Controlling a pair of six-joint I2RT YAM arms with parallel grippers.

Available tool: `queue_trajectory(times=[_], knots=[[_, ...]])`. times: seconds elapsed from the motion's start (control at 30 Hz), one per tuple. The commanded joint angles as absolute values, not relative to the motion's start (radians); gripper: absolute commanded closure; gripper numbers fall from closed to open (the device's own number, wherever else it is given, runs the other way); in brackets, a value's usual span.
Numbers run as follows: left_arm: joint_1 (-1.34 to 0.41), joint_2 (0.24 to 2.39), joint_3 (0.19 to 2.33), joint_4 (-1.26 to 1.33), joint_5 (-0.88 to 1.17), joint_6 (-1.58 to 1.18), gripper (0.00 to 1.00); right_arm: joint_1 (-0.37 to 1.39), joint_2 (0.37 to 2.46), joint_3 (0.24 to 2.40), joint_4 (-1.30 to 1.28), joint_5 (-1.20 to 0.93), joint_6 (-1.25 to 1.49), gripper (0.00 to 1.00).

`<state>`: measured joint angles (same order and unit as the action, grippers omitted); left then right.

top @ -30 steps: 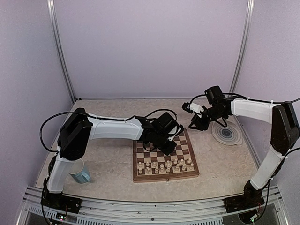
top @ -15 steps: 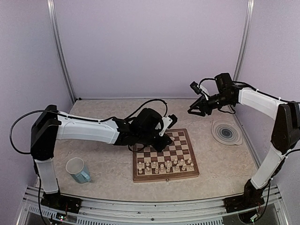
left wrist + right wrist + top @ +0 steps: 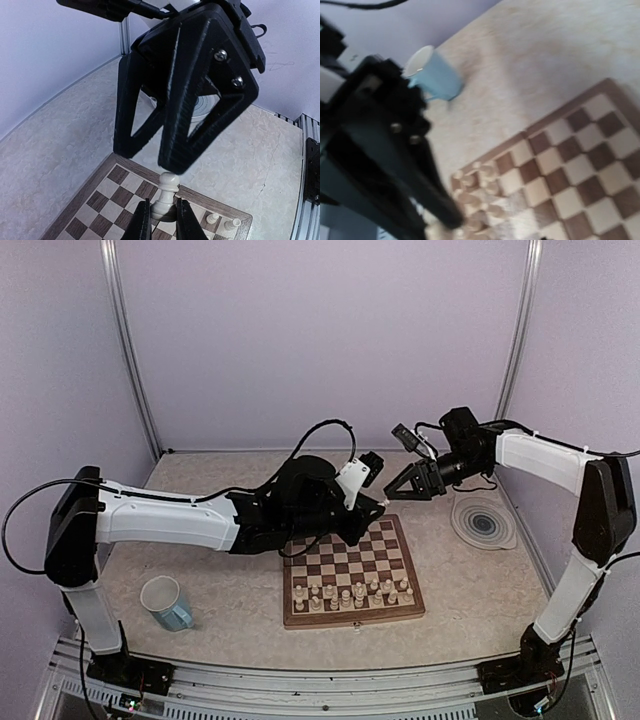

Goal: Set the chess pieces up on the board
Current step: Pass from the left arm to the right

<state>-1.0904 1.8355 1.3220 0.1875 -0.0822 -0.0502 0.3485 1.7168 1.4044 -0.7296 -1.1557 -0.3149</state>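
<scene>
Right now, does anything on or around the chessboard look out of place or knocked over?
One small cream chess piece is off the square brown-and-cream wooden chessboard, pinched in the left arm's shut jaws above its far side, with the right arm's open jaws beside it. The other cream pieces stand in two near rows, none visibly toppled.

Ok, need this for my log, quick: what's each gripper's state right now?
Left gripper: closed on a small cream wooden chess piece.
Right gripper: open, holding nothing.
</scene>
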Motion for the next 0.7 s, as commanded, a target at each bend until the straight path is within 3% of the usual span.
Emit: queue_trajectory(times=[0.0, 0.23, 0.33, 0.47, 0.67], knots=[[-1.1, 1.834, 1.32, 0.219, -0.104, -0.029, 0.95, 0.389, 1.72, 1.385, -0.768, -1.216, -0.327, 0.51], [-1.103, 1.829, 1.321, 0.215, -0.12, -0.029, 0.95, 0.403, 1.726, 1.383, -0.775, -1.24, -0.335, 0.59], [-1.103, 1.831, 1.324, 0.215, -0.129, -0.03, 0.95, 0.409, 1.729, 1.382, -0.78, -1.248, -0.342, 0.68], [-1.104, 1.832, 1.324, 0.215, -0.142, -0.029, 0.95, 0.414, 1.729, 1.378, -0.781, -1.25, -0.344, 0.7], [-1.104, 1.837, 1.326, 0.216, -0.154, -0.031, 0.95, 0.418, 1.733, 1.379, -0.78, -1.25, -0.345, 0.83]])
